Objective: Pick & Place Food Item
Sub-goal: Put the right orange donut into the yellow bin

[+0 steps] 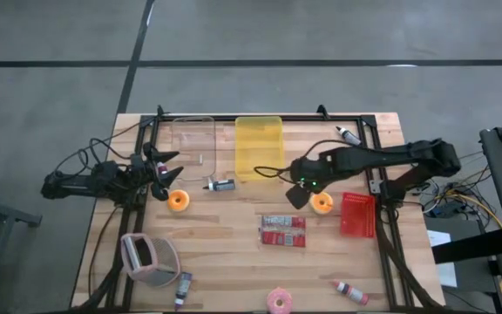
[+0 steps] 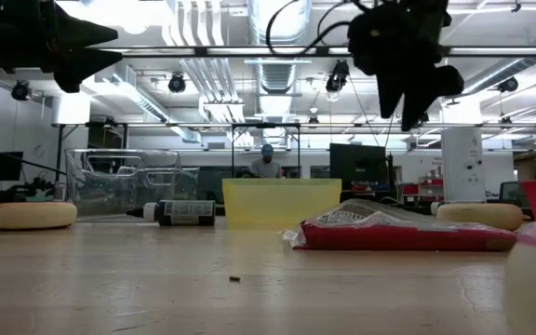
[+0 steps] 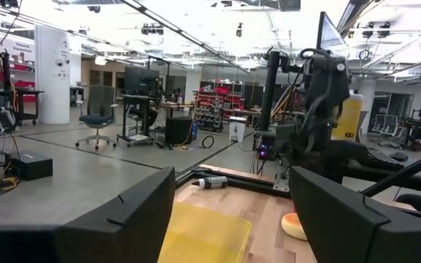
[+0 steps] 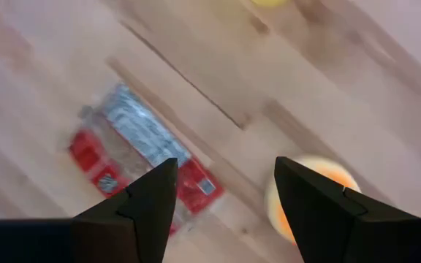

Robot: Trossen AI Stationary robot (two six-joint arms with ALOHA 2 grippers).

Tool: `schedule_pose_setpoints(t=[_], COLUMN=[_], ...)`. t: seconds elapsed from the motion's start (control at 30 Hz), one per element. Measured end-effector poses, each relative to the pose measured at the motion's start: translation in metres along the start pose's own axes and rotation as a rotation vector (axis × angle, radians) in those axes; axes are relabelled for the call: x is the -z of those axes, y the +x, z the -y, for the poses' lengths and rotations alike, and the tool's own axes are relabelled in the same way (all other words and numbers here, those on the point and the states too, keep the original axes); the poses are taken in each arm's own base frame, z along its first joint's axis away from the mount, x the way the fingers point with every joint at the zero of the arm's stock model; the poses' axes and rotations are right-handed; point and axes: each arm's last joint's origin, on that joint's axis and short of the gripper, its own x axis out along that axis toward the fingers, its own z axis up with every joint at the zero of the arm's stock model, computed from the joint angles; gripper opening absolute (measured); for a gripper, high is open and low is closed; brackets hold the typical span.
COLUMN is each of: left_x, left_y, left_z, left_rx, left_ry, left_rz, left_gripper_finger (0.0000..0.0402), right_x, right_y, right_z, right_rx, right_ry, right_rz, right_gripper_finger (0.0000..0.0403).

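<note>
Nothing is picked yet. The right gripper (image 1: 297, 194) hovers, fingers wide and empty, above an orange donut (image 1: 322, 203) on the surface (image 1: 234, 244). The left gripper (image 1: 166, 174) waits, fingers wide, near another donut (image 1: 179, 201).

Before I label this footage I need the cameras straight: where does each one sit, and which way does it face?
High view: overhead, looking straight down on the table; both arms show.
Low view: at tabletop height, looking level into the room; both tools hang in from above.
Left wrist view: on the left arm, looking across the yellow bin toward the right arm; own fingers show.
Right wrist view: looking down at the red snack packet; own fingers show.
Shared: the packet in high, low and right wrist views.
</note>
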Motion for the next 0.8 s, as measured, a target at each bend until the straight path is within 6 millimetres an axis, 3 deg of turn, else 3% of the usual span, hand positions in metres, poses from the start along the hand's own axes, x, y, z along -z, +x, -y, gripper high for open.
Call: schedule_pose_setpoints(t=[0.4, 0.8], left_x=[0.000, 0.000], left_y=[0.000, 0.000], left_z=[0.000, 0.000], left_rx=[0.000, 0.000], left_ry=[0.000, 0.000], left_rz=[0.000, -0.001], left_gripper_finger=[0.0275, 0.0275], right_x=[0.027, 0.050], right_y=[0.025, 0.055], right_z=[-0.011, 0.024], right_rx=[0.187, 0.125], right_ry=[0.092, 0.111], right_rz=[-0.115, -0.063], right_gripper_finger=[0.0224, 0.0224])
